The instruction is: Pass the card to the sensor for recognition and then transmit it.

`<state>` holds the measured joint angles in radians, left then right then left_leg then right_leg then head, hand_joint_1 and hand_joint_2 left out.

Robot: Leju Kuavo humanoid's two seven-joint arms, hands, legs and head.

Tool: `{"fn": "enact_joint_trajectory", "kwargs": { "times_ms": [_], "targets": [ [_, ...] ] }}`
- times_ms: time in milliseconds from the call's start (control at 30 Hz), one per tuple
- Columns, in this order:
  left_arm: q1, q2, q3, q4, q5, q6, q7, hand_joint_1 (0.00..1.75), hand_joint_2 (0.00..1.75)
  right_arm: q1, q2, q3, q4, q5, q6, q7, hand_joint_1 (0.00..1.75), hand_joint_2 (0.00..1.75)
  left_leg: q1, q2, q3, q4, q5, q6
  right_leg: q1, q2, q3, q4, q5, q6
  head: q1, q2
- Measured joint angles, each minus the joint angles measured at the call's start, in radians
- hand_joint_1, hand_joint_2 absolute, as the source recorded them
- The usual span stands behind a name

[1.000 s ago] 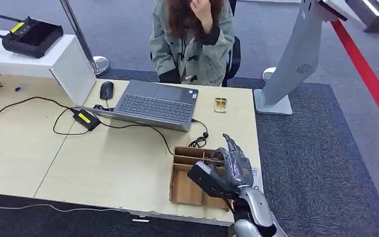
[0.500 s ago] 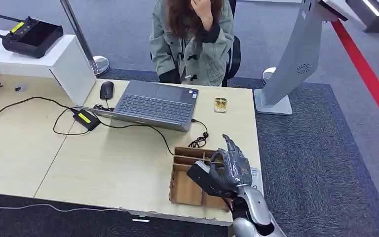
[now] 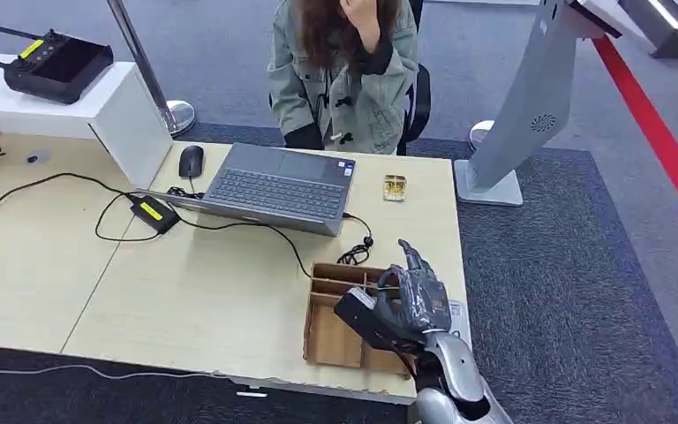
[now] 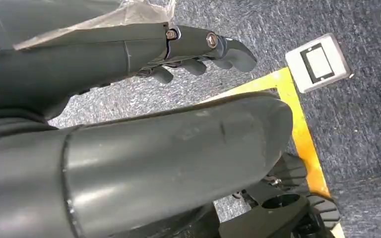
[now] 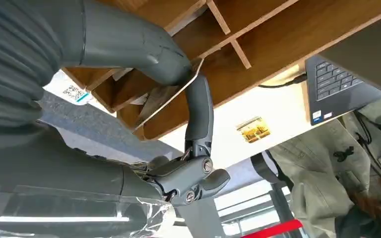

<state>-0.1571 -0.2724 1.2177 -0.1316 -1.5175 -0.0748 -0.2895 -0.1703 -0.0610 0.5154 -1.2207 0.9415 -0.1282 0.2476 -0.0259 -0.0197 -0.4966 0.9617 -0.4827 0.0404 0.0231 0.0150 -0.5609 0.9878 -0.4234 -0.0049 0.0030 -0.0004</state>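
While the left hand (image 4: 198, 47) hangs above the carpet with its fingers (image 4: 228, 49) extended and holding nothing, the worktop (image 3: 185, 291) carries, from left to right, a black adapter (image 3: 152, 212) with a yellow label of unreadable print, a laptop (image 3: 278, 187) near the far edge, and a wooden divider box (image 3: 331, 331) at the near right corner. Above that box, the right hand (image 3: 402, 309) pinches the card (image 5: 171, 99) between thumb and one finger. A small gold-coloured tag (image 3: 394, 187) lies near the far right corner.
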Motion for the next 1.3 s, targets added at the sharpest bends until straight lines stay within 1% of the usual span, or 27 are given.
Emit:
{"fn": "enact_joint_trajectory", "kwargs": {
  "times_ms": [167, 300, 400, 467, 500, 567, 633, 800, 833, 867, 967, 1033, 1100, 1133, 1200, 1233, 1300],
  "targets": [
    [0.000, 0.000, 0.000, 0.000, 0.001, 0.003, -0.003, 0.00, 0.00, 0.002, 0.000, -0.003, 0.000, -0.002, -0.016, -0.006, 1.59, 1.75, 0.000, 0.000, 0.000, 0.000, 0.000, 0.000, 0.000, 0.000, 0.000, 0.000, 0.000, 0.000, 0.000, 0.000],
    [0.000, 0.000, 0.000, 0.000, 0.004, 0.010, -0.007, 0.00, 0.00, 0.012, -0.002, -0.017, -0.040, -0.016, -0.016, -0.004, 1.61, 1.75, 0.000, 0.000, 0.000, 0.000, 0.000, 0.000, 0.000, 0.000, 0.000, 0.000, 0.000, 0.000, 0.000, 0.000],
    [0.000, 0.000, 0.002, 0.000, 0.007, 0.012, -0.008, 0.00, 0.00, 0.023, -0.006, -0.026, -0.107, -0.025, -0.004, 0.010, 1.59, 1.75, 0.000, 0.000, 0.000, 0.000, 0.000, 0.000, 0.000, 0.000, 0.000, 0.000, 0.000, 0.000, 0.000, 0.000],
    [0.000, 0.000, 0.005, 0.000, 0.010, 0.012, -0.008, 0.00, 0.00, 0.031, -0.011, -0.032, -0.166, -0.028, 0.010, 0.020, 1.54, 1.75, 0.000, 0.000, 0.000, 0.000, 0.000, 0.000, 0.000, 0.000, 0.000, 0.000, 0.000, 0.000, 0.000, 0.000],
    [0.000, 0.000, 0.006, 0.000, 0.011, 0.012, -0.008, 0.00, 0.00, 0.035, -0.013, -0.036, -0.198, -0.030, 0.019, 0.024, 1.55, 1.75, 0.000, 0.000, 0.000, 0.000, 0.000, 0.000, 0.000, 0.000, 0.000, 0.000, 0.000, 0.000, 0.000, 0.000],
    [0.000, 0.000, 0.008, 0.000, 0.012, 0.013, -0.008, 0.00, 0.00, 0.040, -0.021, -0.043, -0.265, -0.034, 0.039, 0.034, 1.50, 1.75, 0.000, 0.000, 0.000, 0.000, 0.000, 0.000, 0.000, 0.000, 0.000, 0.000, 0.000, 0.000, 0.000, 0.000],
    [0.000, 0.000, 0.009, 0.000, 0.013, 0.013, -0.008, 0.00, 0.00, 0.046, -0.028, -0.047, -0.324, -0.036, 0.047, 0.038, 1.45, 1.75, 0.000, 0.000, 0.000, 0.000, 0.000, 0.000, 0.000, 0.000, 0.000, 0.000, 0.000, 0.000, 0.000, 0.000],
    [0.000, 0.000, 0.017, 0.000, 0.030, 0.014, -0.006, 0.00, 0.00, 0.062, -0.044, -0.049, -0.456, -0.064, 0.066, 0.042, 1.41, 1.75, 0.000, 0.000, 0.000, 0.000, 0.000, 0.000, 0.000, 0.000, 0.000, 0.000, 0.000, 0.000, 0.000, 0.000],
    [0.000, 0.001, 0.020, 0.000, 0.031, 0.012, 0.000, 0.00, 0.00, 0.065, -0.047, -0.049, -0.480, -0.071, 0.070, 0.042, 1.43, 1.75, 0.000, 0.000, 0.000, 0.000, 0.000, 0.000, 0.000, 0.000, 0.000, 0.000, 0.000, 0.000, 0.000, 0.000],
    [0.000, 0.002, 0.024, 0.000, 0.035, 0.008, 0.010, 0.00, 0.00, 0.066, -0.051, -0.048, -0.503, -0.077, 0.075, 0.042, 1.41, 1.75, 0.000, 0.000, 0.000, 0.000, 0.000, 0.000, 0.000, 0.000, 0.000, 0.000, 0.000, 0.000, 0.000, 0.000],
    [-0.001, 0.010, 0.033, 0.000, 0.046, -0.013, 0.058, 0.00, 0.00, 0.067, -0.059, -0.049, -0.557, -0.096, 0.079, 0.035, 1.47, 1.75, 0.000, 0.000, 0.000, 0.000, 0.000, 0.000, 0.000, 0.000, 0.000, 0.000, 0.000, 0.000, 0.000, 0.000],
    [-0.002, 0.020, 0.035, 0.000, 0.042, -0.030, 0.084, 0.00, 0.00, 0.064, -0.061, -0.051, -0.578, -0.109, 0.078, 0.025, 1.47, 1.75, 0.000, 0.000, 0.000, 0.000, 0.000, 0.000, 0.000, 0.000, 0.000, 0.000, 0.000, 0.000, 0.000, 0.000],
    [-0.001, 0.019, 0.037, 0.000, 0.013, -0.016, 0.038, 0.00, 0.00, 0.053, -0.062, -0.060, -0.583, -0.114, 0.074, 0.025, 1.55, 1.75, 0.000, 0.000, 0.000, 0.000, 0.000, 0.000, 0.000, 0.000, 0.000, 0.000, 0.000, 0.000, -0.001, 0.000],
    [-0.002, 0.014, 0.036, 0.000, 0.003, -0.005, 0.018, 0.00, 0.00, 0.041, -0.062, -0.066, -0.583, -0.116, 0.071, 0.028, 1.55, 1.75, 0.000, 0.000, 0.000, 0.000, 0.000, 0.000, 0.000, 0.000, 0.000, 0.000, 0.000, 0.000, 0.000, 0.000],
    [-0.002, 0.004, 0.033, 0.000, -0.003, 0.006, 0.009, 0.00, 0.00, 0.007, -0.061, -0.074, -0.576, -0.126, 0.065, 0.039, 1.62, 1.75, 0.000, 0.001, 0.000, 0.000, 0.000, 0.000, 0.000, 0.000, 0.000, 0.000, 0.000, 0.000, 0.000, 0.000],
    [-0.002, -0.001, 0.031, 0.001, -0.005, 0.006, 0.008, 0.00, 0.00, -0.015, -0.061, -0.076, -0.567, -0.134, 0.059, 0.045, 1.62, 1.75, 0.000, 0.001, 0.000, 0.000, 0.000, 0.000, 0.000, 0.001, 0.000, 0.000, 0.001, -0.001, 0.000, 0.000],
    [-0.002, -0.010, 0.026, 0.001, -0.006, 0.005, 0.008, 0.00, 0.00, -0.075, -0.061, -0.081, -0.530, -0.152, 0.042, 0.054, 1.71, 1.75, 0.000, 0.002, 0.000, 0.000, 0.000, 0.000, 0.000, 0.001, 0.000, 0.000, 0.001, -0.001, 0.000, 0.000]
  ]
}}
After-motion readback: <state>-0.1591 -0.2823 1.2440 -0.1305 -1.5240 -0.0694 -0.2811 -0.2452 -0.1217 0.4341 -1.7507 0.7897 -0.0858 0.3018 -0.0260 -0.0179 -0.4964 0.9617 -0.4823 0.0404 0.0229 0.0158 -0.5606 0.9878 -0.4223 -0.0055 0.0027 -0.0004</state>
